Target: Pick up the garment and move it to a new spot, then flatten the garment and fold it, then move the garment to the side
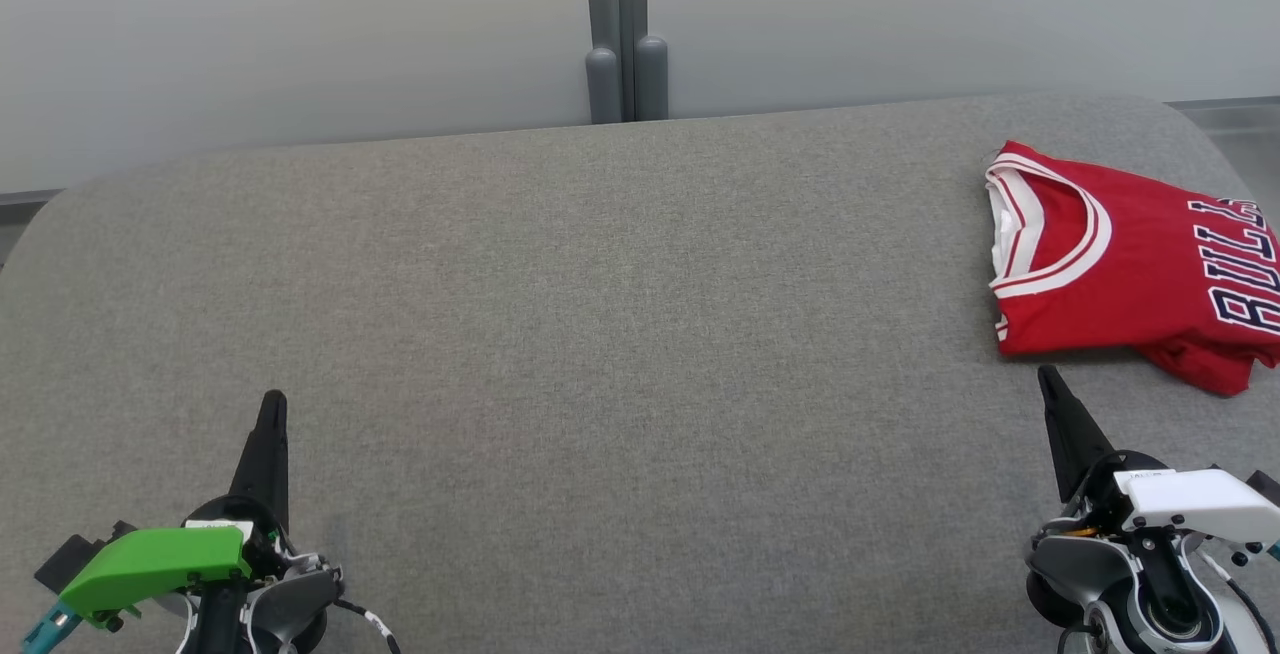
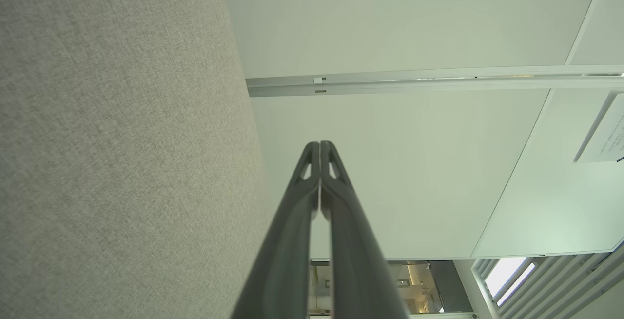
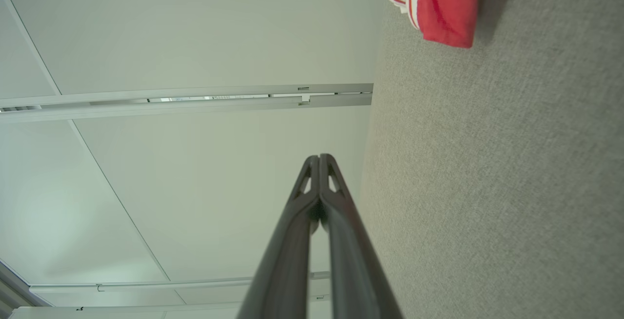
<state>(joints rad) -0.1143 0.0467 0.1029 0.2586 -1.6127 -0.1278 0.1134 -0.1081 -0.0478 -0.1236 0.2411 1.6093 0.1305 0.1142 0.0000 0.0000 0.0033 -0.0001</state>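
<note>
A folded red jersey (image 1: 1130,264) with white and dark trim and dark lettering lies at the far right of the grey fabric surface (image 1: 600,334), running past the picture's right edge. A corner of the jersey (image 3: 438,7) hangs into the top of the right wrist view. My right gripper (image 1: 1047,376) is shut and holds nothing, its tips just short of the jersey's near edge; its joined fingers (image 3: 319,158) are plain in the right wrist view. Low on the left, my left gripper (image 1: 272,400) is shut and empty too, fingers (image 2: 319,144) pressed together.
The grey surface has rounded far corners and ends at a pale wall (image 1: 300,24) with a grey vertical post (image 1: 625,29) at the middle. Wide bare fabric lies between the two grippers and to the jersey's left.
</note>
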